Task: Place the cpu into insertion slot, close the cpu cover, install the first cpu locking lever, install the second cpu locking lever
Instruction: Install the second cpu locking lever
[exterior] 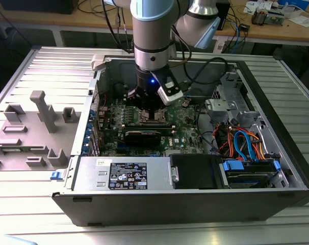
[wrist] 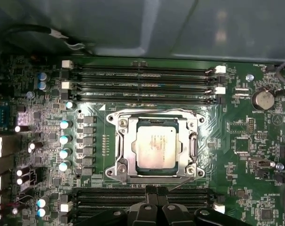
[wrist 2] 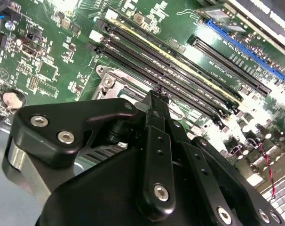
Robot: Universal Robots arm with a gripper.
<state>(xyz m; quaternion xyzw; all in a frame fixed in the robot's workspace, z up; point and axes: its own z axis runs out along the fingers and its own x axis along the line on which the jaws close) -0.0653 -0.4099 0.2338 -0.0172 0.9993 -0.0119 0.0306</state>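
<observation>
The cpu (wrist: 155, 147), a silvery square chip, lies flat in the insertion slot (wrist: 115, 170) on the green board. The cpu cover (wrist: 126, 141), a silvery frame, lies down around it. One thin locking lever (wrist: 193, 147) runs along a side of the socket. Another wire lever (wrist: 181, 181) slants out from the socket's edge close to my fingertips. My black gripper (wrist: 156, 189) hovers at that edge with its fingers together and nothing seen between them. In the second wrist view the gripper (wrist 2: 156, 94) tapers to a point over the socket corner (wrist 2: 109, 82). In the exterior view the gripper (exterior: 150, 108) reaches down inside the computer case.
Long memory slots (wrist: 142, 87) flank the socket on both sides. A black card (exterior: 144, 135), a power supply (exterior: 124, 174) and a drive bay with blue cables (exterior: 246, 148) crowd the case. Grey fixtures (exterior: 42, 112) stand at the exterior view's left.
</observation>
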